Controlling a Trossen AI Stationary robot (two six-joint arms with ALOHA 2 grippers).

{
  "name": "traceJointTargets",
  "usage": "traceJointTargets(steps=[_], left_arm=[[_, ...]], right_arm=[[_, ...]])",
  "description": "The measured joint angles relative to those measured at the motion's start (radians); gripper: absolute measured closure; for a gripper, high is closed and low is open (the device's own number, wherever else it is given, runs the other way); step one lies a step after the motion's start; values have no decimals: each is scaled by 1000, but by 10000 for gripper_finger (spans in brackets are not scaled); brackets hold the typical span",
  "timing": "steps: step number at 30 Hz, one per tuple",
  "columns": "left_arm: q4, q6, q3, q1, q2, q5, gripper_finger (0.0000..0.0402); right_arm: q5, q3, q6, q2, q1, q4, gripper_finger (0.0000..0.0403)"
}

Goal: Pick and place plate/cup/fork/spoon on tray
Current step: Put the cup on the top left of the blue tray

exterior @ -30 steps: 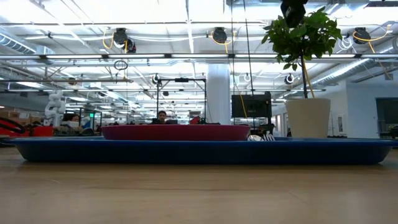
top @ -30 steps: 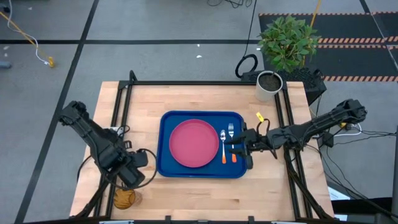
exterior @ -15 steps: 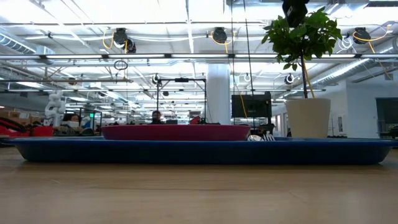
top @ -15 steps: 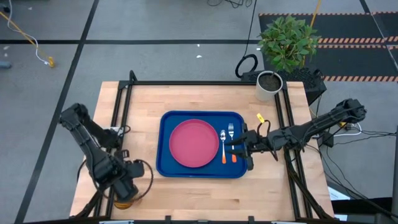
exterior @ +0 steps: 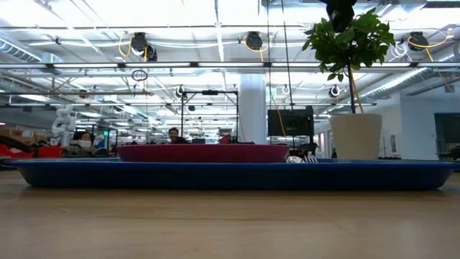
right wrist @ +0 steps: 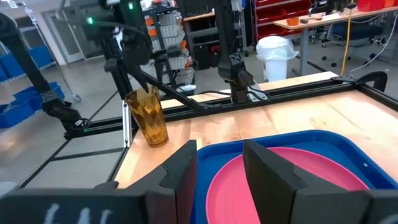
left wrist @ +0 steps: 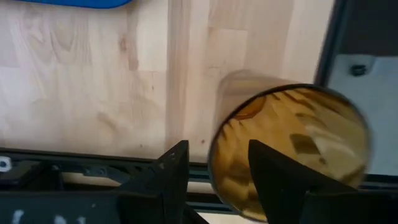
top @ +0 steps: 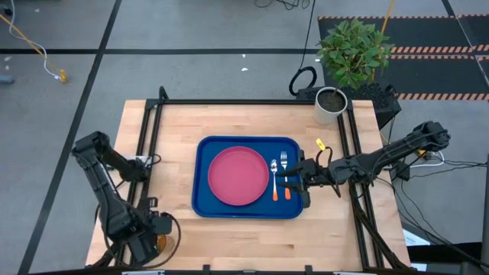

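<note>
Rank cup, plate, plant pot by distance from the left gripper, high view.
From the left gripper at the table's near-left corner:
1. cup: right at the gripper, near-left corner.
2. plate: on the blue tray, mid-table.
3. plant pot: far-right corner, diagonally opposite.

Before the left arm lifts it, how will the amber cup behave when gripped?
The cup looks thin, translucent plastic, so probably light and slightly squeezable. It is tall and narrow, standing near the table's corner, so a sideways nudge could tip it. Its ribbed wall may help the left pincer, hovering above it, hold on.
</note>
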Motion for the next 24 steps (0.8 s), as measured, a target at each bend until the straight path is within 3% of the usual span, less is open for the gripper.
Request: traceJointTargets(steps=[11, 15, 19, 24], left_arm=[[5, 86, -83, 26, 50, 48, 237], [4, 121, -86, 48, 49, 91, 285], [3, 161, -86, 79, 49, 118, 375], [3, 202, -86, 124, 43, 161, 385]], right_arm=[[-1, 0, 13, 0, 0, 1, 277], [-1, 0, 10, 0, 0, 1, 277], [-1, 0, 10, 0, 0, 1, 277], [-1, 0, 10, 0, 0, 1, 277]])
